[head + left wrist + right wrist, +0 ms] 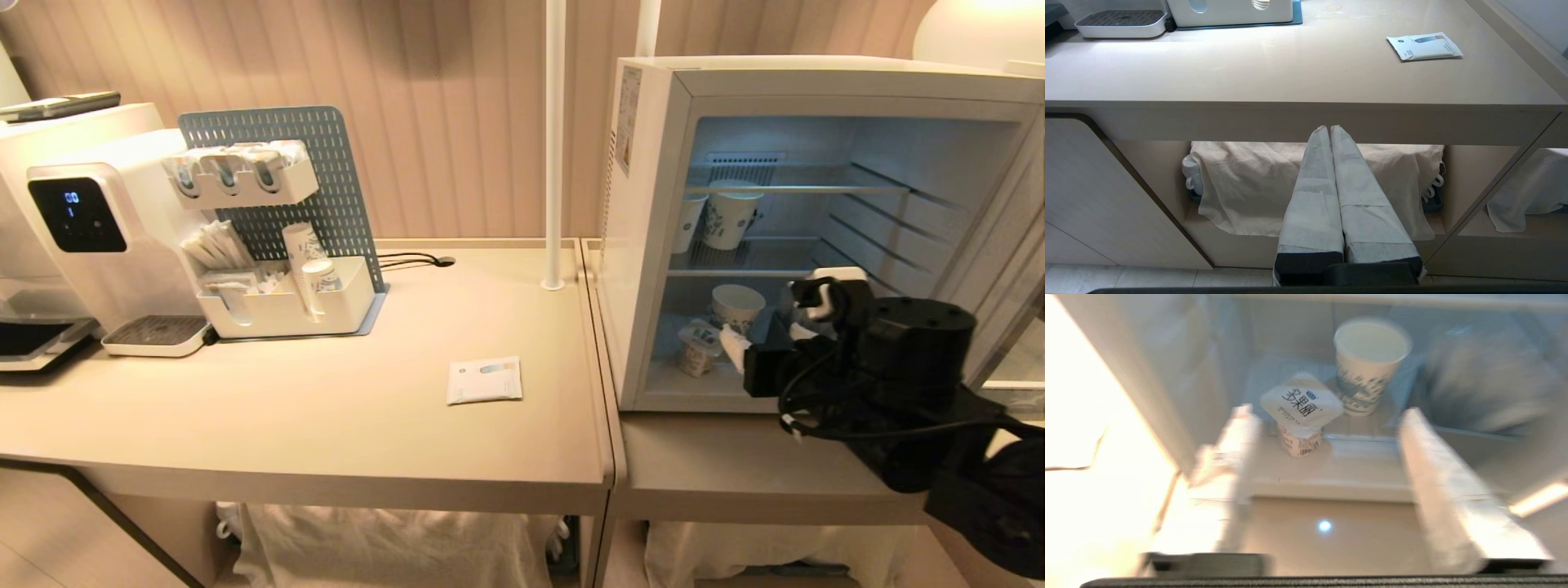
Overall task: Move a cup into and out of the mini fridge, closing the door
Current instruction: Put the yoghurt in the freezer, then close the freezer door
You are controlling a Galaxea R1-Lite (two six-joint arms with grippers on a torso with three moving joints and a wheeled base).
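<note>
The mini fridge (645,245) stands open on the right-hand table, its door (1016,269) swung out at the far right. The cup (698,351), a small white tub with a printed foil lid, stands upright on the fridge floor near the front left. My right gripper (763,339) is open and empty just inside the opening, with the cup (1300,416) a short way beyond its fingertips (1245,416) and towards the left one. My left gripper (1329,128) is shut on nothing, parked low in front of the left table's edge.
An open paper cup (737,306) stands behind the tub, and two more (731,216) sit on the glass shelf above. On the left table are a coffee machine (90,220), a pegboard organiser (277,245) and a flat white packet (484,380). A white pole (554,147) rises beside the fridge.
</note>
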